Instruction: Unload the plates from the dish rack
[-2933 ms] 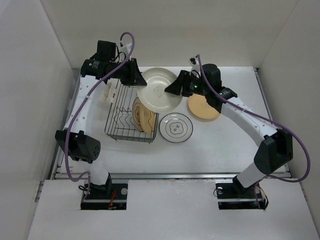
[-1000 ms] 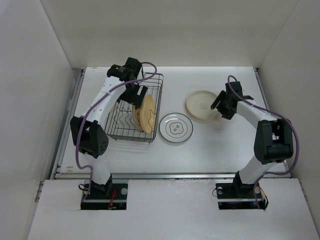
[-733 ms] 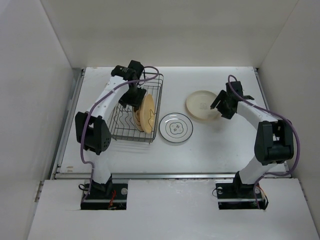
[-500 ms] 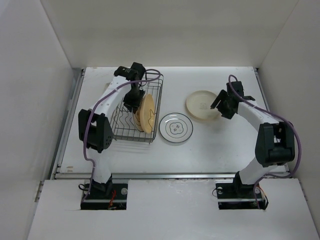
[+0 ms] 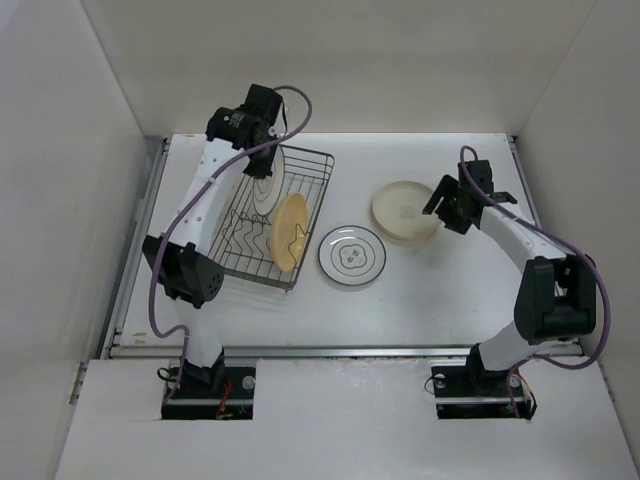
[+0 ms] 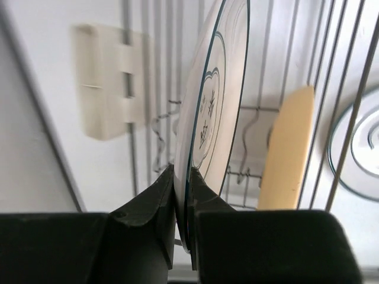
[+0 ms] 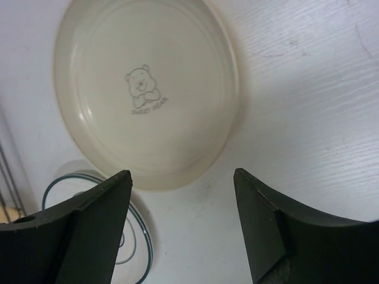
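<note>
Plate [image 6: 216, 106] edge-on, left fingers [image 6: 148, 207] pinching rim

Both my arms are the same build, with white tube links and black joint housings: left arm [image 5: 193, 210], right arm [image 5: 508, 230]. A loose purple cable [image 5: 152, 315] runs along the left. The right one's cable [image 5: 603, 310] bows wide past the black elbow block. My bases [image 5: 207, 383] are black with small red spots beside them. Left gripper [image 6: 180, 171] has two smooth matte black fingers [image 6: 145, 207] that taper to thin tips. Right gripper [image 7: 182, 173] is the same black, with blunt wedge-shaped fingers [image 7: 92, 222].
</note>
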`<state>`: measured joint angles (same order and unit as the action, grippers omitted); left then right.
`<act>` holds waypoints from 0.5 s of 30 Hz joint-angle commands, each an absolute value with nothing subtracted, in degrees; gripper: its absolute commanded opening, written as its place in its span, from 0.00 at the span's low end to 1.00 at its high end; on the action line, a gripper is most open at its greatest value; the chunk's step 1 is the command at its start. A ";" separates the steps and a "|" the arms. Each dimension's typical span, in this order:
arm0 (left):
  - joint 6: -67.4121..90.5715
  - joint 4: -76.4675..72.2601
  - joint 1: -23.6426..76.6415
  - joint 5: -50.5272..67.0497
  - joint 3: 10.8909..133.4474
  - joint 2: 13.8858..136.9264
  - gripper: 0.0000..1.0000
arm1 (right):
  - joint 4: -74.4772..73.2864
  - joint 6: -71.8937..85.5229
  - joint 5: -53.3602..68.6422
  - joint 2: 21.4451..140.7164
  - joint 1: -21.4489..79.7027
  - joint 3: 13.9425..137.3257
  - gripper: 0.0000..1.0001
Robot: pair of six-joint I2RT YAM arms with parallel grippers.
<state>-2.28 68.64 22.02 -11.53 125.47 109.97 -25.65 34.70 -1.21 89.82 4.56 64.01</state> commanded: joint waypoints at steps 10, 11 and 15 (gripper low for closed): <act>1.92 56.96 17.68 5.84 130.52 94.92 0.00 | -8.54 25.14 31.70 79.45 13.35 69.08 0.97; 4.11 56.95 16.71 15.98 130.52 96.05 0.00 | -7.22 26.70 33.82 79.45 13.97 69.60 0.99; 6.94 54.41 14.77 40.07 123.85 97.11 0.00 | -0.54 31.54 39.54 82.52 15.99 70.93 0.99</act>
